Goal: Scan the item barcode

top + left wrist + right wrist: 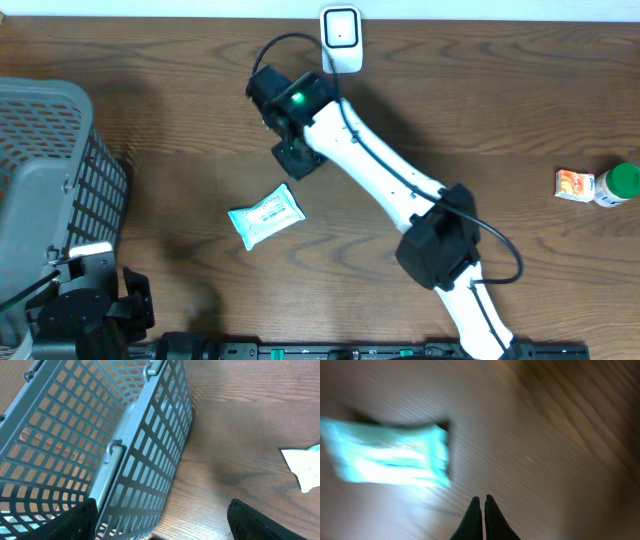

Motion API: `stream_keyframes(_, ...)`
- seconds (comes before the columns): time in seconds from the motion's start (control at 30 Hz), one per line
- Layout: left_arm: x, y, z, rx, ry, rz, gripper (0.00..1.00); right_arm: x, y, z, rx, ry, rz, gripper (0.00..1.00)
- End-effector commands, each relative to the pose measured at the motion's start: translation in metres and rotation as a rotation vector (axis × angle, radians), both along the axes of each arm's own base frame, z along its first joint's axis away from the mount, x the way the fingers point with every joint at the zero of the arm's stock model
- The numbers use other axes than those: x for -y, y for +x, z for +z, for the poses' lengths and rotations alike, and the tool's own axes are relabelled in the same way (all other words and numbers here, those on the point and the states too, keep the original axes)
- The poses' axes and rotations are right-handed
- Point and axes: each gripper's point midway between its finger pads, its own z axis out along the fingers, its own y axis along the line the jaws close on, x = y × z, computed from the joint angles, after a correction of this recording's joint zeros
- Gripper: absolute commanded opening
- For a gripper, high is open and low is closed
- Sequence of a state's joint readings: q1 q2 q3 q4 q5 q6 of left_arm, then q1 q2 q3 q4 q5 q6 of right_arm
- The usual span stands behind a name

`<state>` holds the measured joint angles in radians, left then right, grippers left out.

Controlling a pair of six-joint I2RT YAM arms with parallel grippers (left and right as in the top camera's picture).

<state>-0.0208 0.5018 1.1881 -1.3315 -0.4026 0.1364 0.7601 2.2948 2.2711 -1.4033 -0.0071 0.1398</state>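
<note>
A pale turquoise packet (265,216) lies flat on the wooden table, left of centre. In the blurred right wrist view the packet (387,457) sits up and to the left of my fingertips. My right gripper (298,158) hovers just behind the packet, shut with nothing between its fingers (482,500). A white scanner (341,35) stands at the table's far edge, behind that gripper. My left gripper (130,300) rests at the near left by the basket, open and empty (162,510). The packet's corner (306,465) shows at the right of the left wrist view.
A grey mesh basket (60,170) fills the left side, its wall (145,445) close in front of my left gripper. At the far right lie a small orange box (574,185) and a green-capped bottle (620,184). The right arm (400,190) crosses the table's middle.
</note>
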Motion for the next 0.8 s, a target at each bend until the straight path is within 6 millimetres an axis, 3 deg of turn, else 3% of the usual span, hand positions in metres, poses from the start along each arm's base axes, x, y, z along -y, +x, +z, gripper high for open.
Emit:
stream_keyframes(0.0,-0.002,-0.002,0.003,0.004,0.019,0.004,0.83,-0.065,-0.034,0.032,-0.131,0.339,0.117,0.01)
stream_keyframes(0.07,-0.002,-0.002,0.003,0.004,0.019,0.004,0.83,-0.090,-0.043,0.035,-0.184,0.434,0.115,0.01)
stream_keyframes(0.13,-0.002,-0.002,0.003,0.004,0.019,0.004,0.83,-0.110,-0.065,0.027,-0.266,0.460,0.106,0.01)
stream_keyframes(0.27,-0.002,-0.002,0.003,0.004,0.019,0.004,0.83,-0.131,-0.103,0.005,-0.316,0.410,0.176,0.01)
stream_keyframes(0.4,-0.002,-0.002,0.003,0.004,0.019,0.004,0.83,-0.154,-0.154,-0.016,-0.351,0.354,0.273,0.01)
stream_keyframes(0.47,-0.002,-0.002,0.003,0.004,0.019,0.004,0.83,-0.158,-0.158,-0.026,-0.333,0.328,0.283,0.01)
stream_keyframes(0.6,-0.002,-0.002,0.003,0.004,0.019,0.004,0.83,-0.156,-0.144,-0.059,-0.238,0.217,0.198,0.09)
stream_keyframes(0.77,-0.002,-0.002,0.003,0.004,0.019,0.004,0.84,-0.154,-0.138,-0.096,-0.251,0.169,0.178,0.06)
